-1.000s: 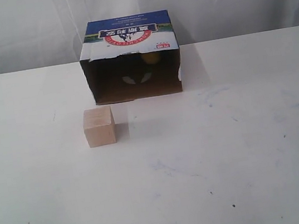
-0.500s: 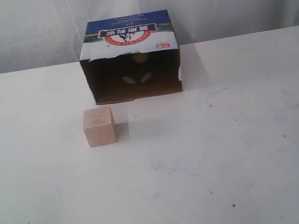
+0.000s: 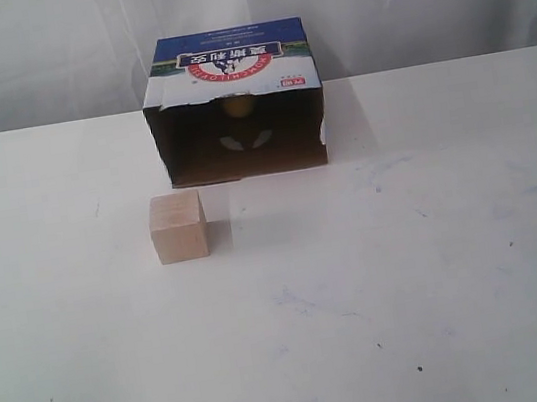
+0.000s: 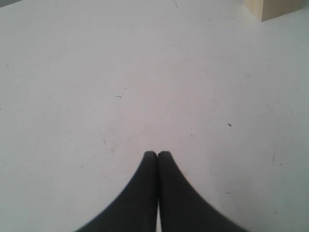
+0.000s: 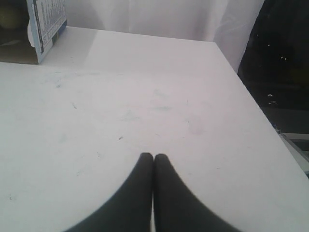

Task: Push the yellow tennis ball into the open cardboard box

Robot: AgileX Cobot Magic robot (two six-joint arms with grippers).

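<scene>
tips of left tool (image 4: 158, 153) & right tool (image 5: 153, 155) pressed together, both over table (image 4: 72, 72); tennis ball (image 3: 236, 108) in box (image 3: 227, 60).

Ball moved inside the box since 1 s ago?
Yes. The yellow tennis ball has rolled left in the exterior view, away from the right wall of the open cardboard box, toward its middle.

Bright, even, soft-focus; box (image 3: 233, 100) interior shadowed.

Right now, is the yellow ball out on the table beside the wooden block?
No, the yellow tennis ball sits inside the open cardboard box, near its back.
</scene>
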